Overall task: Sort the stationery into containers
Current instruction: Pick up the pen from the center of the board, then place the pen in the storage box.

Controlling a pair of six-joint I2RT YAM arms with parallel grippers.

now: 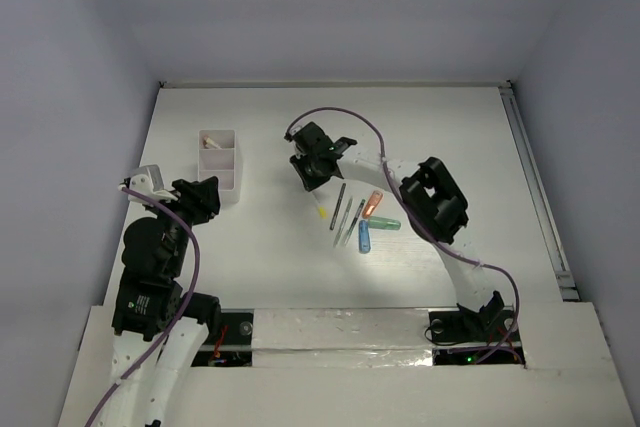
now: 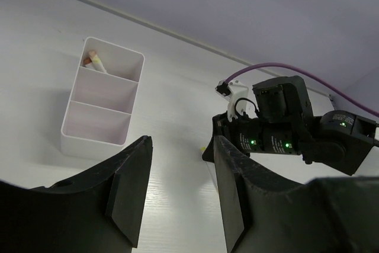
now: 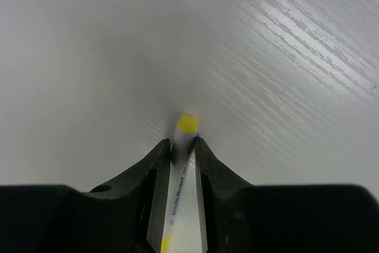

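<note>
Standing spread and empty at the near left, the left jaws face the white organizer box (image 2: 89, 141). Farther along the counter (image 1: 270, 267) lie dark pens (image 1: 339, 205) and coloured markers (image 1: 383, 224); beyond, the right jaws clench a yellow-tipped stick (image 3: 179, 189), and the box's far compartment holds another stick (image 2: 98, 63)

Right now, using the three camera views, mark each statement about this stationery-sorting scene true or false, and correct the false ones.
1. The right arm's jaws are shut on a yellow-ended white stick. True.
2. All three compartments of the organizer box are empty. False: the far end compartment holds a white stick.
3. The left arm's jaws hold the blue marker. False: they stand open and empty; the blue marker lies on the table.
4. Dark pens lie on the table beside the orange marker. True.
</note>
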